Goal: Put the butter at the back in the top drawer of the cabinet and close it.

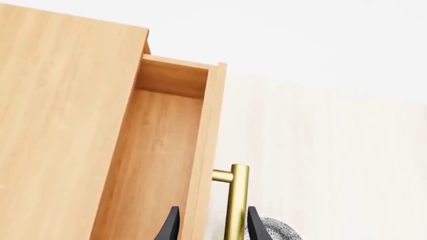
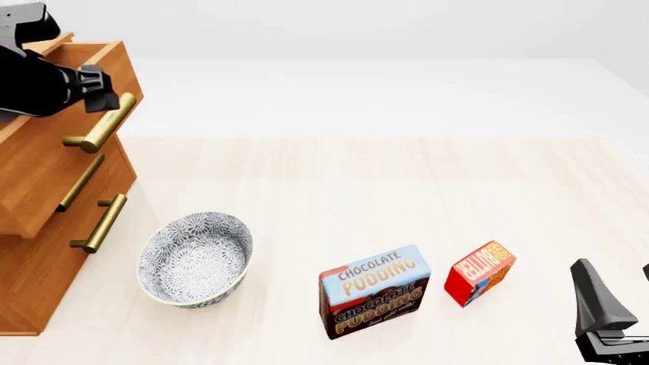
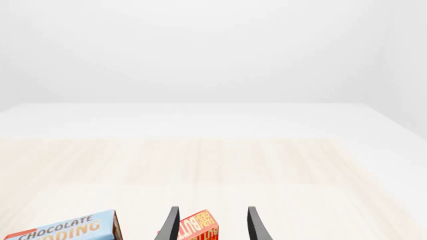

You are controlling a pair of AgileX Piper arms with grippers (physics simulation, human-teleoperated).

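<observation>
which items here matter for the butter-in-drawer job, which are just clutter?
Job:
butter
top drawer, pulled partly open
cabinet
left gripper, straddling the drawer front and handle
right gripper, open

Clutter:
pudding box
patterned bowl

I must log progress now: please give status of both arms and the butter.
Left gripper open around top drawer handle, drawer open. Right gripper open. Butter on table, beside pudding box.

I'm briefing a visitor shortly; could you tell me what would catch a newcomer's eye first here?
The big wooden cabinet at the far left, its top drawer pulled open with the left gripper at its brass handle. Then the patterned bowl, pudding box and red butter in a row along the near table.
</observation>
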